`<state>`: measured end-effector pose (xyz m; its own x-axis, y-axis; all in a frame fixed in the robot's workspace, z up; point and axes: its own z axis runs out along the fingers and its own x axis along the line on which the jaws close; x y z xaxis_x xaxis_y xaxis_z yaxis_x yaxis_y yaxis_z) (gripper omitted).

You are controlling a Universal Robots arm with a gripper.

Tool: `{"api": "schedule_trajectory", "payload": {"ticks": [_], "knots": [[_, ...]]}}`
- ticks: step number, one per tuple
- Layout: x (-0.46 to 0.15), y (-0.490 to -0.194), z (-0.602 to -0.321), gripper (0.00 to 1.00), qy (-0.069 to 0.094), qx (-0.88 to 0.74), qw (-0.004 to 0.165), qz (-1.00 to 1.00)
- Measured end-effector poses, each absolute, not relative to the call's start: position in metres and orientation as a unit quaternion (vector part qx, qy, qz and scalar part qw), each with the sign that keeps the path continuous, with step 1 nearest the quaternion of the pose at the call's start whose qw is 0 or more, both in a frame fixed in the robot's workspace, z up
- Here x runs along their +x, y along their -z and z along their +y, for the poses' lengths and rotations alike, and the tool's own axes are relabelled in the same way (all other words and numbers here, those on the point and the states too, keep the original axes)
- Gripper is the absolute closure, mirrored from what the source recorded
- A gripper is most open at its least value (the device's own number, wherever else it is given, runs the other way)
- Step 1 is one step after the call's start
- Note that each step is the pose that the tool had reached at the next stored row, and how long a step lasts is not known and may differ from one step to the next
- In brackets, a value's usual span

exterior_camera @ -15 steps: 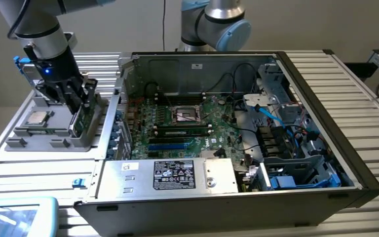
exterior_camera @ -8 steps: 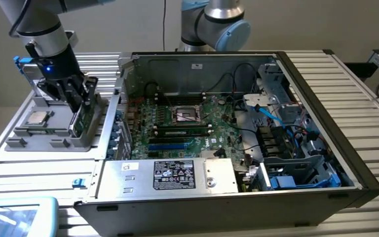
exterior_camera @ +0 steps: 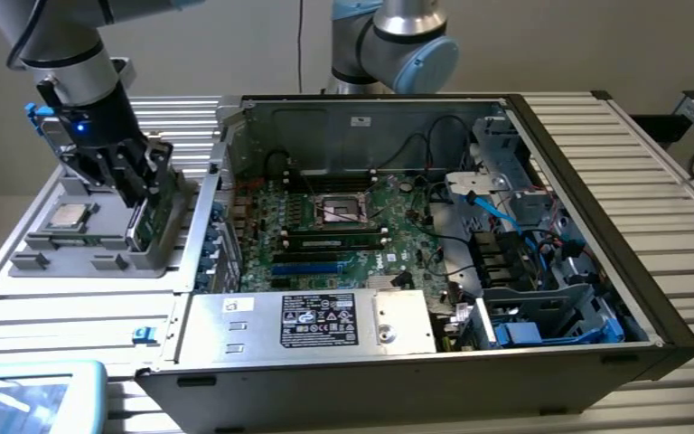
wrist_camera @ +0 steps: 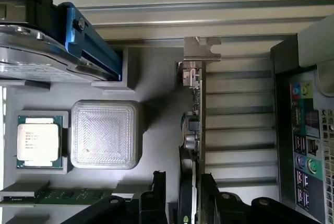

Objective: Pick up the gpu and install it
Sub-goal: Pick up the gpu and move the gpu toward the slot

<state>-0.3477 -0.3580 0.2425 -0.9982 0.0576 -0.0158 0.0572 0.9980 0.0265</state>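
Now, tool [exterior_camera: 142,194], fingers apart, astride the upright gpu [exterior_camera: 152,226] in a grey tray [exterior_camera: 46,258] on the slatted metal table [exterior_camera: 70,307].

Grey tubular arm [exterior_camera: 64,41], pale blue joint caps [exterior_camera: 434,59], black wrist, blue light [exterior_camera: 79,127], black fingers [exterior_camera: 134,181]

one gpu [exterior_camera: 154,215] is standing at the left of the exterior frame, and one gripper [exterior_camera: 142,201] is straddling it. one grey tray [exterior_camera: 51,262] is lying there too, carrying one processor chip [exterior_camera: 68,215], one memory stick [wrist_camera: 62,195], one drive with blue clips [wrist_camera: 57,46] and one clear square cover [wrist_camera: 104,134]. one open computer case [exterior_camera: 323,122] is taking up the centre and right, with one motherboard [exterior_camera: 407,244] and one silver power supply [exterior_camera: 323,321] sitting inside, the supply at lower centre.
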Motion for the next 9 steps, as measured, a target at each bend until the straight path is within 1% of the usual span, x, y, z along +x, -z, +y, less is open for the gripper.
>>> {"api": "schedule_trajectory", "payload": {"ticks": [9], "knots": [[-0.3424, -0.2421, -0.3618, 0.60, -0.013, 0.029, 0.008, 0.999]]}}
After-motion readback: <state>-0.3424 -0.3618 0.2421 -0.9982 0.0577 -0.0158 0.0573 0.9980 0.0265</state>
